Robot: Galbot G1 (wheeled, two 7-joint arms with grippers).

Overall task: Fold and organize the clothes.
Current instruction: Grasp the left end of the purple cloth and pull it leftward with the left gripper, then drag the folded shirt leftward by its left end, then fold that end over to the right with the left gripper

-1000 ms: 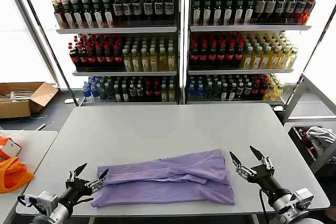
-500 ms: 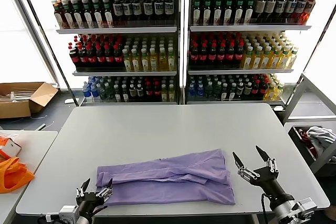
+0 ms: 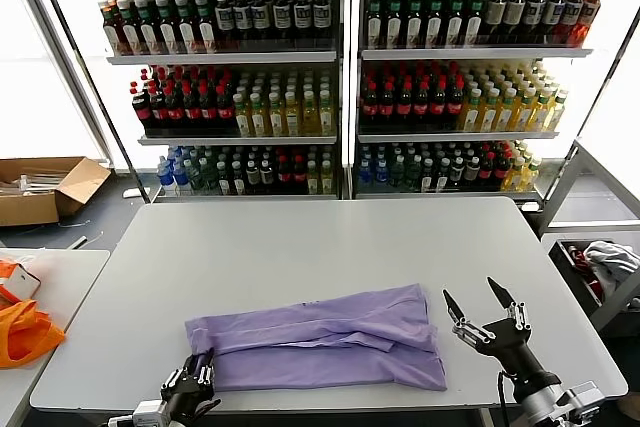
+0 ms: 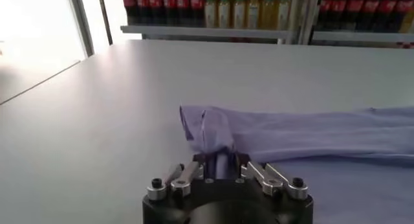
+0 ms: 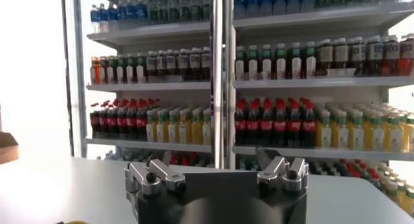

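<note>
A lavender T-shirt (image 3: 320, 339) lies folded into a long band across the front of the grey table (image 3: 300, 237). My left gripper (image 3: 203, 365) is at the shirt's near left corner, by the table's front edge. In the left wrist view the gripper (image 4: 220, 158) has its fingers drawn close together on a fold of the shirt's (image 4: 310, 134) edge. My right gripper (image 3: 480, 299) is open and empty just right of the shirt's right end, above the table. The right wrist view shows the gripper (image 5: 213, 160) facing the shelves, with no cloth.
An orange bag (image 3: 25, 332) lies on a side table at the left. A cardboard box (image 3: 45, 187) sits on the floor behind it. Shelves of bottles (image 3: 340, 77) stand behind the table. A bin with cloth (image 3: 600, 262) is at the right.
My left gripper has moved right and in to the shirt's near left corner, and its fingers have closed from open. The right gripper has drawn back slightly and stays open.
</note>
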